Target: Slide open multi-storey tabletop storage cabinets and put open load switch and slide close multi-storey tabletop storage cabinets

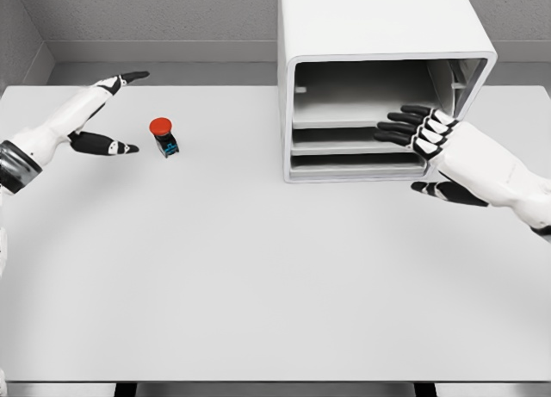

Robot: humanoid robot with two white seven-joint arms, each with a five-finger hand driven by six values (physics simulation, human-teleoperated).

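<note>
A small load switch [164, 136] with a red round button on a dark and blue base stands on the white table [258, 276], left of the middle. My left hand [116, 113] hovers just left of it, open, with its fingers spread and holding nothing. The white storage cabinet [383, 78] stands at the back right, its front facing me with several stacked drawers or shelves showing inside. My right hand [426, 151] is open in front of the cabinet's right side, with its fingers [400, 128] stretched out flat at the level of the middle drawers.
Grey walls close off the back and the left side. The table's front edge runs along the bottom of the view, with dark legs below it.
</note>
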